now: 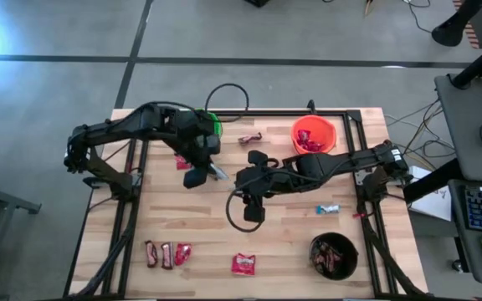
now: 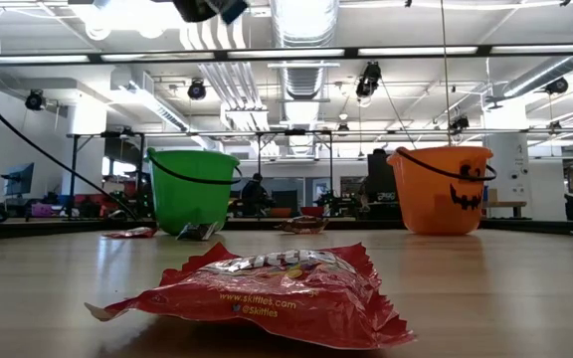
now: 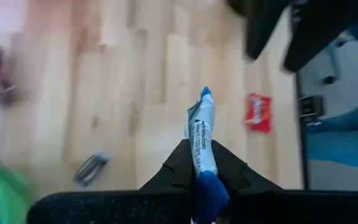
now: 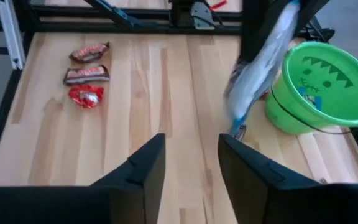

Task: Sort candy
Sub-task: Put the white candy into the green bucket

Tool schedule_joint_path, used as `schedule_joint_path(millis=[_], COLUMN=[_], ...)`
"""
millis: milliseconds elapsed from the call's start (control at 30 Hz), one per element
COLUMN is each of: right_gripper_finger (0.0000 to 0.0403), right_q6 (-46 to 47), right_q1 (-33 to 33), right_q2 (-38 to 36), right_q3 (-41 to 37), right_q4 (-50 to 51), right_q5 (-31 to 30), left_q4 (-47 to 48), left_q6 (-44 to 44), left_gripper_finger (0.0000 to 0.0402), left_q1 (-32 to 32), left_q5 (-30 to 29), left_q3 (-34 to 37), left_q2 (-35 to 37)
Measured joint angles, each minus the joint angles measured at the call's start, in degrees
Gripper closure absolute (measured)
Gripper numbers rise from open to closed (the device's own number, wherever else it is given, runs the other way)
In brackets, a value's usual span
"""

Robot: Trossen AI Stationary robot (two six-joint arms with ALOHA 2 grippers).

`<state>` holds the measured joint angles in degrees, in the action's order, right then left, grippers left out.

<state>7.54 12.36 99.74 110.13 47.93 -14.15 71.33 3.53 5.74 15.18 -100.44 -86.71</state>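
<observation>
While the left gripper [image 3: 199,177] hangs above the wooden table [image 1: 191,226] just beside the green bucket [image 1: 214,124], its fingers are clamped on a light-blue-and-white bar [image 3: 202,140] that sticks out past the fingertips. In the right wrist view the same bar [image 4: 263,59] hangs in the air next to the green bucket [image 4: 319,84], which carries a printed face and holds a blue sweet.

The right gripper [image 4: 188,165] sits a little farther from the green bucket, over the table's middle, with its jaws parted and nothing between them.

Well away from the green bucket, along the table's near edge, lie two dark brown bars [image 1: 158,253] and a small red packet [image 1: 182,253], and a larger red packet [image 1: 243,264] rests farther along that edge. The orange bucket [image 1: 314,135] stands on the same far side as the green one and holds red packets; another blue-and-white bar [image 1: 328,208] lies between it and the black bucket [image 1: 334,255], which holds dark bars.
</observation>
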Motion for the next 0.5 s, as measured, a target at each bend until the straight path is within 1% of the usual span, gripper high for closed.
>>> schedule_joint_path(millis=[100,233,300,400,500], right_gripper_finger=[0.0248,0.024,0.0239,0.0243,0.0249], right_q6=[-0.01,0.48,2.25,4.72,5.66], right_q1=[-0.91,-2.41,-3.03,-3.74,-4.06], right_q2=[-0.02,-0.02,-0.02,-0.03,-0.04], right_q3=[0.0,0.0,-0.02,-0.25,-0.53], right_q4=[1.69,4.21,5.63,7.1,8.49], right_q5=[0.02,-0.02,-0.03,0.0,0.02], left_q4=[3.0,5.83,7.2,8.9,9.63], left_q6=[-1.84,-4.39,-6.03,-8.68,-11.36], left_gripper_finger=[0.0401,0.0401,0.0401,0.0401,0.0401], left_q1=[2.23,5.92,8.09,11.62,16.08], left_q5=[-1.12,-1.23,-1.82,-5.17,-6.73], left_q3=[0.0,0.0,0.0,0.02,0.04], left_q2=[0.22,0.23,0.23,0.23,0.23])
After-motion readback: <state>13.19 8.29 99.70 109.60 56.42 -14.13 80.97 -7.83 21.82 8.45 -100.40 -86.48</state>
